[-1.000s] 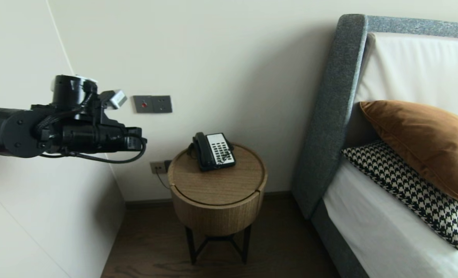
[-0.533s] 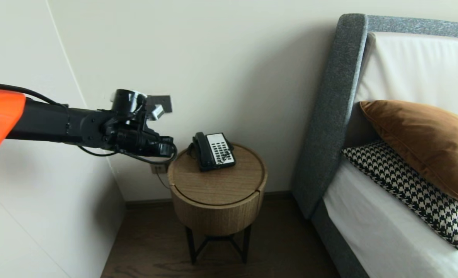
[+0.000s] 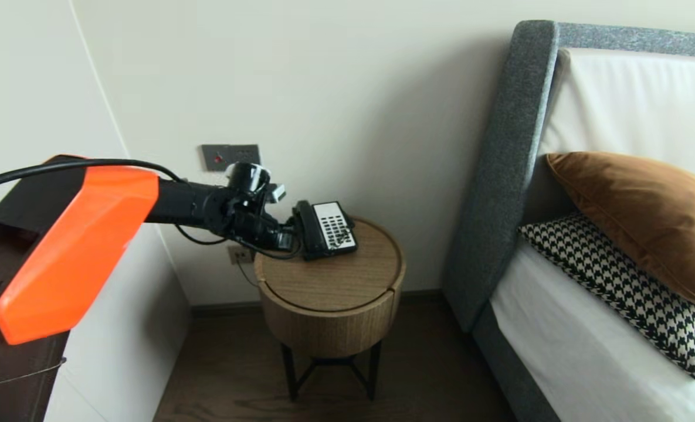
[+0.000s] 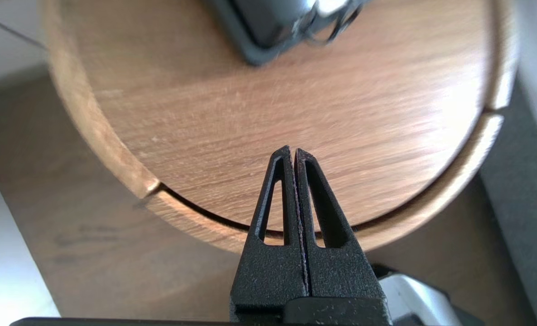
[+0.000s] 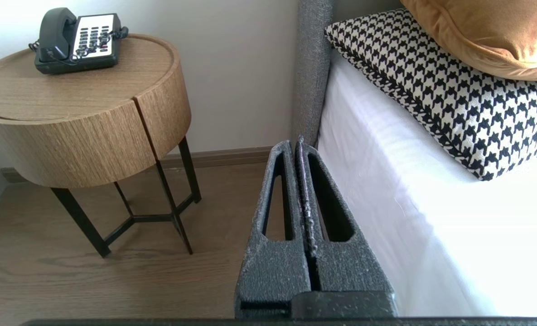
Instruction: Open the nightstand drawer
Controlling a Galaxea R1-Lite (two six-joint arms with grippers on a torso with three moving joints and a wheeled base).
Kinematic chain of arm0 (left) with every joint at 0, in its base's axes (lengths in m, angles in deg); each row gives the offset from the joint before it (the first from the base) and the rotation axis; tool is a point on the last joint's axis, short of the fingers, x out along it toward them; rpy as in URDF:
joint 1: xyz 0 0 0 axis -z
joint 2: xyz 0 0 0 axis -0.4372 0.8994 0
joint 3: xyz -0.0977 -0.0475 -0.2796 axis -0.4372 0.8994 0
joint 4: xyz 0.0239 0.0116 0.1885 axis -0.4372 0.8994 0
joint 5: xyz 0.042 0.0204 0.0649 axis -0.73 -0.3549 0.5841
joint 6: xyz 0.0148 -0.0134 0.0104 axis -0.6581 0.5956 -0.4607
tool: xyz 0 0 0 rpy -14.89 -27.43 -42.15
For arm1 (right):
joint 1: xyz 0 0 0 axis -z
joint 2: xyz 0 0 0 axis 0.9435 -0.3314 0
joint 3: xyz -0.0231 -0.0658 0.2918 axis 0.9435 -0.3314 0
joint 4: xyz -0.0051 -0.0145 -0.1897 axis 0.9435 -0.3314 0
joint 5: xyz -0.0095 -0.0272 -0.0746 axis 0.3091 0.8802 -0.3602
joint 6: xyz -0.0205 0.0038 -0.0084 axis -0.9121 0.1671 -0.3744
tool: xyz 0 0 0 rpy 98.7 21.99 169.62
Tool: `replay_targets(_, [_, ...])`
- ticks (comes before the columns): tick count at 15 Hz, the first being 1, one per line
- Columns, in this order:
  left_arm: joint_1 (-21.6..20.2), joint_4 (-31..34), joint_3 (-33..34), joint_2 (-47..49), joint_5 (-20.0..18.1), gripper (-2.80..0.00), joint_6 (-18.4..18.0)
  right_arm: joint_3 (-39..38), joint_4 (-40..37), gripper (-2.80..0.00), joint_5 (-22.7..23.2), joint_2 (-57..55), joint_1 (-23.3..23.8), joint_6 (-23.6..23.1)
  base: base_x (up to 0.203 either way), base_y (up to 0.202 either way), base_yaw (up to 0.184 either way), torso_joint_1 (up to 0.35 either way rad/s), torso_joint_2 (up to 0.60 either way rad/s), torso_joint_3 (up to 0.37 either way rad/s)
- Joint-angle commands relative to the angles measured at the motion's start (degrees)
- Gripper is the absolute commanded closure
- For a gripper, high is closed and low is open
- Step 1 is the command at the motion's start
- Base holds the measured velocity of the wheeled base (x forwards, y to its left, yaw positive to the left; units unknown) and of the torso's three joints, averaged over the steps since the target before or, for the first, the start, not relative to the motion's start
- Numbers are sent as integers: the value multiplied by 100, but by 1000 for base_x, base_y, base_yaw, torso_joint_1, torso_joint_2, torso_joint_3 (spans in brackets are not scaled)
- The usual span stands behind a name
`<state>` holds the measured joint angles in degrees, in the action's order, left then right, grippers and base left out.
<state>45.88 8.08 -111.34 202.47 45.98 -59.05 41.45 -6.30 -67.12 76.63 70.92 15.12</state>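
Telephone (image 3: 325, 230) sits just left of centre in the head view, at the wall side of the round side table (image 3: 329, 281). Its long axis runs toward the wall, with the handset (image 3: 304, 225) on its left. From frame left, the left gripper (image 3: 287, 239), fingers pressed together and empty, hovers over the front part of the table, clear of the telephone. The right gripper (image 5: 294, 146), likewise closed and empty, hangs low by the bed (image 5: 386, 181), well apart.
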Motion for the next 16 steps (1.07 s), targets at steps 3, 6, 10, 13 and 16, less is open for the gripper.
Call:
replay_targets(3, [26, -12, -345, 677, 139, 0, -23, -26, 2, 0, -1, 45, 0, 0, 0, 0, 0, 0, 0, 0])
replay_targets(6, [26, -275, -372, 978, 320, 0, -86, -26, 2, 0, -1, 45, 0, 0, 0, 0, 0, 0, 0, 0])
replay_targets(10, [17, -543, -375, 1256, 384, 0, -86, -26, 2, 0, -1, 45, 0, 0, 0, 0, 0, 0, 0, 0])
replay_targets(13, [17, -853, -375, 1452, 562, 0, -140, -26, 2, 0, -1, 45, 0, 0, 0, 0, 0, 0, 0, 0])
replay_targets(16, [26, -858, -367, 1518, 576, 0, -152, -26, 2, 0, -1, 45, 0, 0, 0, 0, 0, 0, 0, 0])
